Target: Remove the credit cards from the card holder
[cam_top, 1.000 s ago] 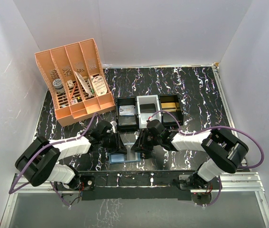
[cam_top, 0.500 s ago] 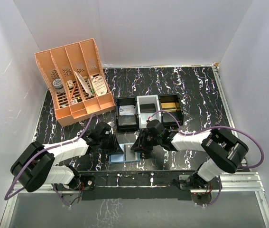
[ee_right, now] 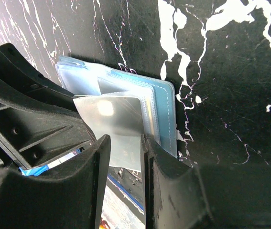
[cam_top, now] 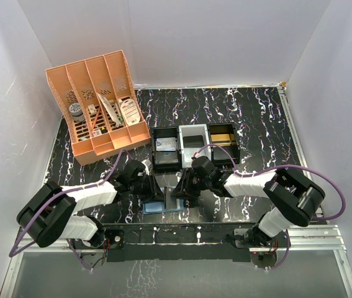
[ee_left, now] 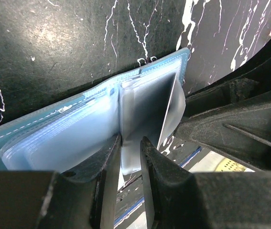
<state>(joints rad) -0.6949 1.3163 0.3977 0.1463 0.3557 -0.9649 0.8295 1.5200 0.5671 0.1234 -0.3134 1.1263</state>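
On the table [cam_top: 256, 118], near its front edge, the card holder [cam_top: 158, 207] lies open, long axis left to right, directly between both arms and equally near each. The right gripper [ee_right: 125, 137] is part open at a raised clear leaf [ee_right: 111, 112] of it; the left gripper [ee_left: 130, 139] straddles a leaf edge [ee_left: 129, 160], jaws narrowly apart, grip not determinable. No credit cards or legible writing show

One card holder [ee_left: 44, 138], three trays [cam_top: 185, 139]
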